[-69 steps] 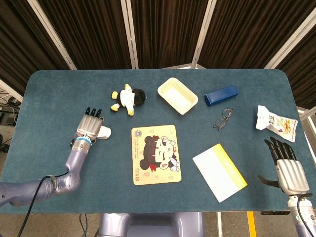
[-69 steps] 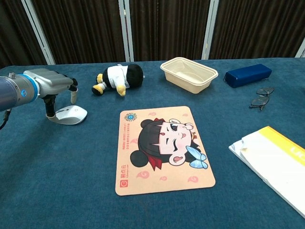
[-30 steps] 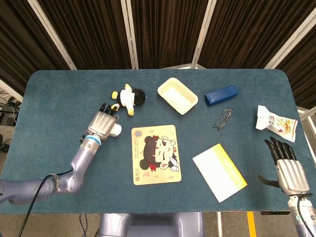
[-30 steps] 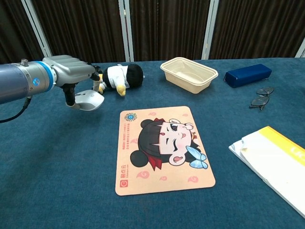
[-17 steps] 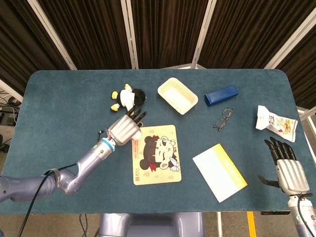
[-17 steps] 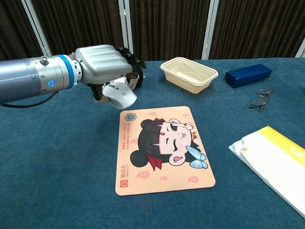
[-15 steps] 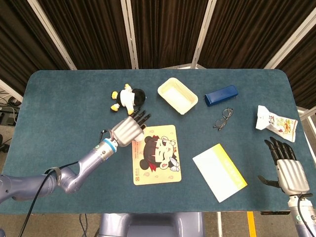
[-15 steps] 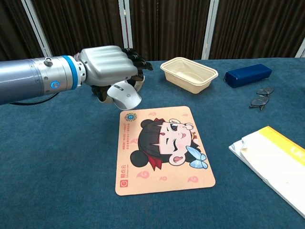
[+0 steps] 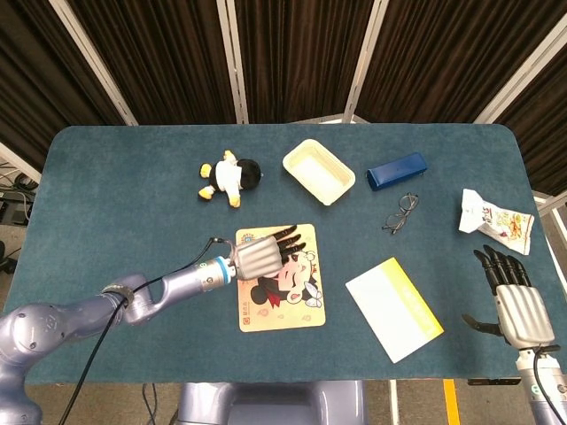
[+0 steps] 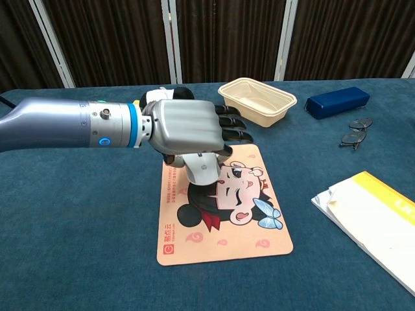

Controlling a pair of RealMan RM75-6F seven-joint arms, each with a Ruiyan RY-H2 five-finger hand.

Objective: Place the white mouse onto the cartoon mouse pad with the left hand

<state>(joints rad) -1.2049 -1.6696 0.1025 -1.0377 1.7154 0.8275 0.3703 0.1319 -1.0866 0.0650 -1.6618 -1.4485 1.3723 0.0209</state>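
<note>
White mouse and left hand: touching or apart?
Touching. The chest view shows the left hand gripping the white mouse from above, over the cartoon mouse pad.

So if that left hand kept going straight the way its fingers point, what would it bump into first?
Probably the glasses, past the mouse pad; the left hand holds the white mouse and depth is unclear.

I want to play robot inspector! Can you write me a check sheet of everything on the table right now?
Surface: blue table, carpet-like top.
Job's things: white mouse held by left hand above cartoon mouse pad.
Clutter: plush doll, beige tray, blue case, glasses, snack bag, yellow-edged booklet.
Hands: left grips the mouse; right hand holds nothing, fingers apart.
Cables: black cable along the left arm.
Surroundings: dark curtains behind.
</note>
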